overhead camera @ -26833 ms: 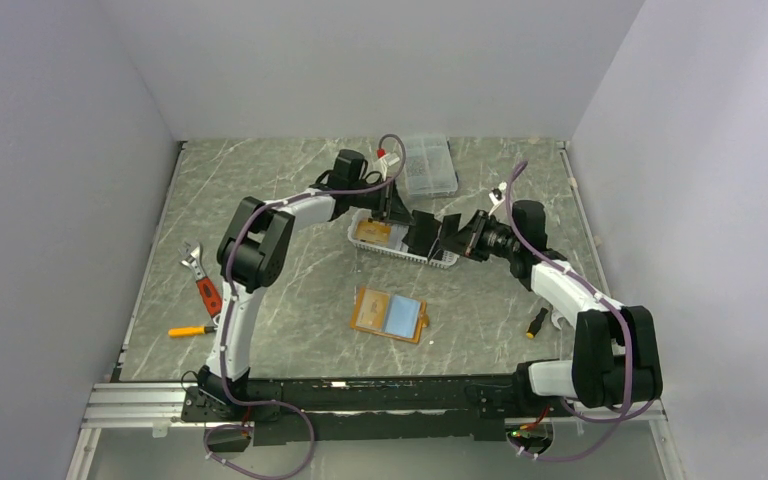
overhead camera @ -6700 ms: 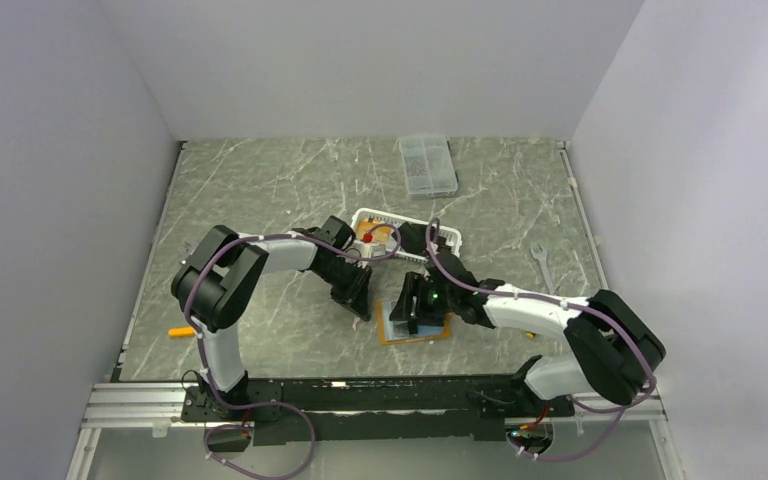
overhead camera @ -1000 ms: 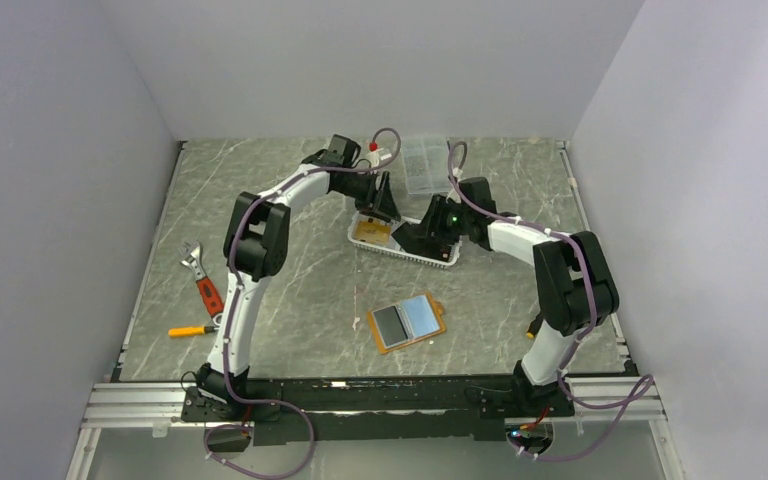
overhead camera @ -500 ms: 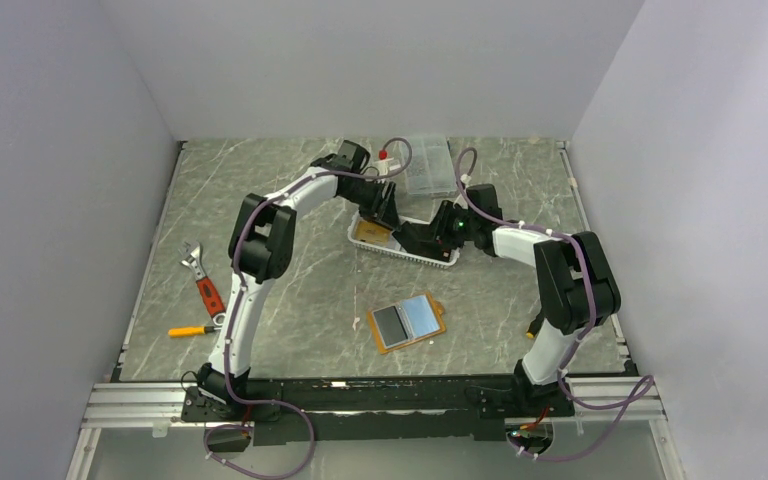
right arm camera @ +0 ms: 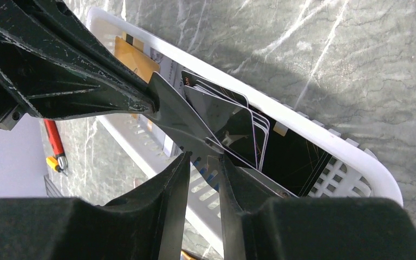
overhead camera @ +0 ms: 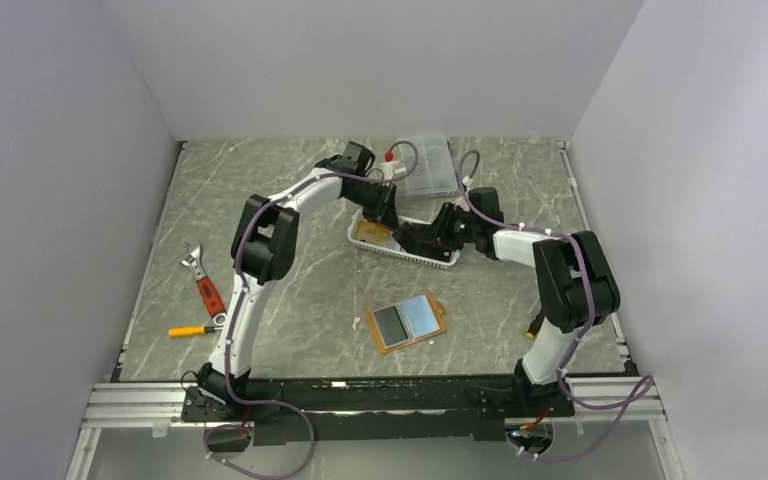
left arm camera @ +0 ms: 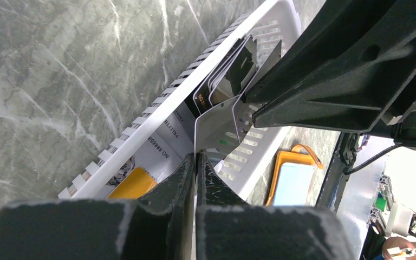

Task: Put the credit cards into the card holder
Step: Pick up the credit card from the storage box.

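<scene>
Marble-green table (overhead camera: pixel 256 182), and both arms are stretched out to the white slotted basket (overhead camera: pixel 415 258). It sits at twelve o'clock from the card holder (overhead camera: pixel 407 322), well apart from it. The holder lies open and flat, with an orange border around a dark panel beside a pale blue one.

The credit cards (right arm camera: pixel 233 124) are in the basket, mostly black ones fanned against the wall, with a gold card (left arm camera: pixel 132 184) flat on the floor at about nine o'clock from them.

Now the pinch: the left gripper (left arm camera: pixel 196 157) has its fingers pressed together on the edge of a grey card (left arm camera: pixel 216 122), which stands up out of the stack. The right gripper (right arm camera: pixel 203 160) straddles the far corner of that same card with a slim gap between its fingers. I can't tell whether the pads touch the card.

I'd judge these cards to be light, thin, stiff and glossy, so they are likely to skid or spring if squeezed off-centre. Best taken across the faces at a short edge, tilted up off the pile.

As for writing, a white card (left arm camera: pixel 160 149) shows "NO 8888…" and a word ending "TINA". The rest is too small to read.
</scene>
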Tool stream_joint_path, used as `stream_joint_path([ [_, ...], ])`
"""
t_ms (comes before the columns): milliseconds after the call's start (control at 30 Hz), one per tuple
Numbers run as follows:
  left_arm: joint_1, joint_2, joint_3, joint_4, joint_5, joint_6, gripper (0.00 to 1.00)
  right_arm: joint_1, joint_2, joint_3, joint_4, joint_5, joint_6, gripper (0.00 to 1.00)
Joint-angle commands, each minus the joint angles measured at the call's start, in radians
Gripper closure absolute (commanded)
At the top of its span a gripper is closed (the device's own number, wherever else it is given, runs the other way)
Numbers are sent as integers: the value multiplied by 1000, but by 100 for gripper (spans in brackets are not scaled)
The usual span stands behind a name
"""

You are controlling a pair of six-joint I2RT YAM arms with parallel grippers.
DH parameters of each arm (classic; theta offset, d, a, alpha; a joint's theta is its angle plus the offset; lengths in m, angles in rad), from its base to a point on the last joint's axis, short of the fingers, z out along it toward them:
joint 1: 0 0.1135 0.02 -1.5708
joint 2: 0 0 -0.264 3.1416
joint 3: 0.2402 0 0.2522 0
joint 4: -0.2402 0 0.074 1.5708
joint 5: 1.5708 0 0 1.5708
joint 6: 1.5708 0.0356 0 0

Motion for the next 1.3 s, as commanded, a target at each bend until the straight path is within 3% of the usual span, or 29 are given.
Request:
stream_joint_path([
  [0, -6, -35, 16, -18, 11, 36, 100, -18, 14, -27, 9, 36, -10, 71],
  [200, -4, -96, -24, -2, 48, 46, 100, -36, -3, -52, 38, 1, 15, 68],
  [333, -1, -120, -35, -8, 76, 46, 100, -60, -29, -68, 100, -109, 38, 53],
  [467, 13, -129, -38, -2, 126, 31, 100, -88, -90, -76, 173, -242, 49, 47],
  [700, 23, -177, -28, -4, 220, 17, 100, -94, -210, 0, 112, -369, -56, 46],
  [867, 24, -257, -75, 30, 263, 6, 100, -96, -283, 44, 24, -339, -179, 46],
  [1133, 31, -316, -66, -52, 179, 114, 100, -89, -314, 17, 87, -384, -233, 45],
  [1267, 36, -336, -63, -94, 218, 157, 100, -86, -310, 23, 109, -419, -226, 45],
])
